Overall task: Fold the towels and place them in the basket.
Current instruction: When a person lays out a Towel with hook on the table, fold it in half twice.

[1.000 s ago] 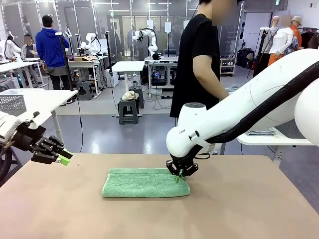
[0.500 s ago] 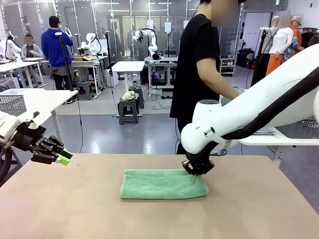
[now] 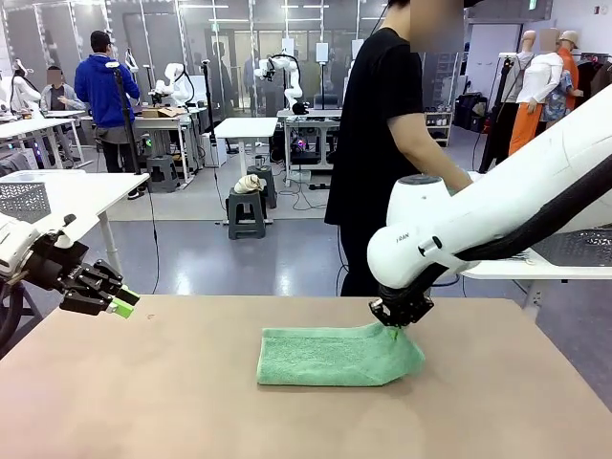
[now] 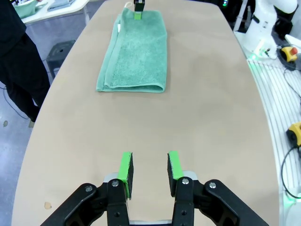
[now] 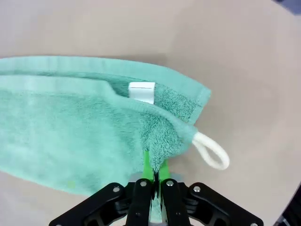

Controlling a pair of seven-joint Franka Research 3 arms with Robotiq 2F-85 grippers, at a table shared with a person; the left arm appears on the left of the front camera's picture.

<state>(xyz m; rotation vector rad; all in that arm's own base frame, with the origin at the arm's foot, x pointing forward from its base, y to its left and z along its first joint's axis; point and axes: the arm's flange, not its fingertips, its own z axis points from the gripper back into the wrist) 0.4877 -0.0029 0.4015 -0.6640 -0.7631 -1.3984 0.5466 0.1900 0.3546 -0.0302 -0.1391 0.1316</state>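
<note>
A mint green towel (image 3: 335,356) lies folded lengthwise on the tan table (image 3: 143,402), right of the middle. My right gripper (image 3: 397,325) is shut on its far right corner and lifts that corner slightly. In the right wrist view the pinched towel (image 5: 70,122) shows a white label (image 5: 141,92) and a white loop (image 5: 211,150) beside the right gripper (image 5: 154,175). My left gripper (image 3: 120,304) hovers at the table's left edge, jaws partly apart and holding nothing. Its wrist view has the left gripper (image 4: 149,170) low and the towel (image 4: 136,52) far ahead.
A person in a black shirt (image 3: 387,134) stands at the far side, behind my right arm. A pale grey perforated basket (image 3: 24,201) sits on a white table at far left. Bare tabletop lies left of and in front of the towel.
My right gripper has dragged the towel to the right across the table, holding its corner. The left arm has stayed still.
</note>
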